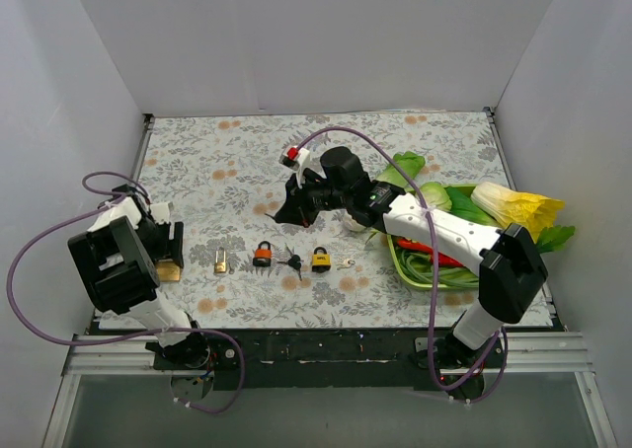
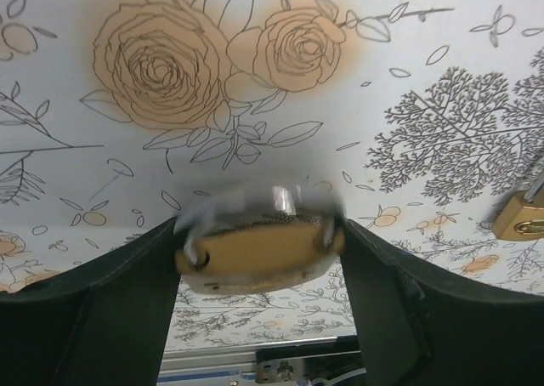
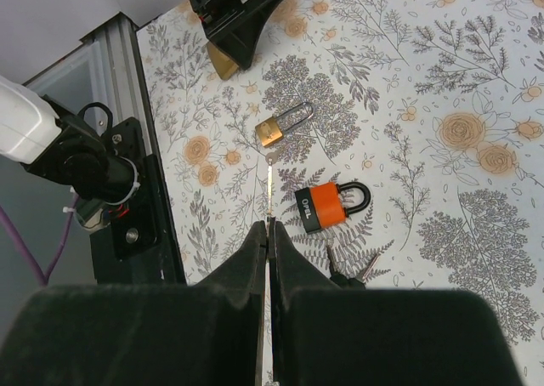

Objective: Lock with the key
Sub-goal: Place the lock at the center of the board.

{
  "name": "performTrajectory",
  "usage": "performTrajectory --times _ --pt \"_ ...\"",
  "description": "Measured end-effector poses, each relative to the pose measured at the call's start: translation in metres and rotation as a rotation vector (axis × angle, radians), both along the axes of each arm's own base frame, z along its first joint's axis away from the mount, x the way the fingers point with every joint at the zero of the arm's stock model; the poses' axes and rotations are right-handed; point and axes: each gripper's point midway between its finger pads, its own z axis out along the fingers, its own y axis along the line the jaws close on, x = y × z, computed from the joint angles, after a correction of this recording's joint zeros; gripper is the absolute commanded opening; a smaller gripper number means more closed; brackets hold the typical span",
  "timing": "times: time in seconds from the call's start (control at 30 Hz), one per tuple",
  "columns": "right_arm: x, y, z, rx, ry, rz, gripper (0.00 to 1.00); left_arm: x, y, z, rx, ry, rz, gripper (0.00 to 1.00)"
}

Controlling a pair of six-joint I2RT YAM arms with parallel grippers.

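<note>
My left gripper [image 1: 170,254] is opening around a brass padlock [image 1: 169,270] at the table's left edge; in the left wrist view the padlock [image 2: 255,252] sits blurred between the two black fingers [image 2: 127,292], just above the cloth. My right gripper [image 1: 293,209] hovers over the table's middle, shut on a thin silver key [image 3: 269,186] that points toward the left arm. The left gripper and its padlock [image 3: 223,60] show at the top of the right wrist view.
In a row on the floral cloth lie a small brass padlock [image 1: 221,261], an orange padlock [image 1: 263,255], black-headed keys [image 1: 292,262], a yellow padlock [image 1: 321,261] and a small key [image 1: 346,263]. A green tray [image 1: 400,261] of vegetables stands at the right.
</note>
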Motion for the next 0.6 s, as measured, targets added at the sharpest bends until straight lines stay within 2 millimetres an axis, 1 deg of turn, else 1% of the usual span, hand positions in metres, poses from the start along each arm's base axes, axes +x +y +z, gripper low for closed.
performTrajectory --times 0.03,0.1,0.17,0.23,0.3,0.33,0.4,0.43,0.47,0.5,0.53,0.57,0.6 --pt "0.001 0.0 -0.001 0.001 0.002 -0.002 0.01 0.001 -0.001 0.001 -0.008 -0.001 0.004 0.88" --pt "0.002 0.001 -0.001 0.002 0.006 -0.006 0.01 0.007 -0.004 0.004 -0.031 -0.021 0.007 0.96" --pt "0.003 0.0 -0.001 0.002 0.008 -0.009 0.01 0.015 -0.006 0.01 -0.049 -0.045 0.014 0.97" --pt "0.004 0.0 -0.001 0.002 0.009 -0.011 0.01 0.026 -0.007 0.019 -0.069 -0.077 0.019 0.91" --pt "0.005 -0.001 -0.001 0.002 0.01 -0.016 0.01 0.039 -0.009 0.033 -0.095 -0.117 0.028 0.9" --pt "0.006 -0.001 -0.001 0.003 0.011 -0.02 0.01 0.046 -0.01 0.04 -0.109 -0.141 0.029 0.88" --pt "0.009 -0.001 0.0 0.007 0.007 -0.031 0.01 0.068 -0.017 0.068 -0.172 -0.219 0.041 0.86" --pt "0.01 -0.001 0.001 0.01 0.004 -0.038 0.01 0.083 -0.022 0.087 -0.214 -0.279 0.042 0.85" --pt "0.013 -0.001 0.002 0.014 0.0 -0.052 0.01 0.1 -0.03 0.113 -0.269 -0.36 0.051 0.82" --pt "0.017 -0.001 0.003 0.017 -0.006 -0.072 0.01 0.109 -0.036 0.131 -0.311 -0.42 0.05 0.8" --pt "0.021 -0.001 0.004 0.02 -0.014 -0.091 0.01 0.118 -0.048 0.155 -0.375 -0.491 0.054 0.78" --pt "0.027 -0.001 0.006 0.025 -0.025 -0.117 0.01 0.123 -0.06 0.179 -0.441 -0.56 0.058 0.76" --pt "0.031 -0.001 0.008 0.03 -0.033 -0.138 0.01 0.124 -0.072 0.197 -0.494 -0.601 0.063 0.76"
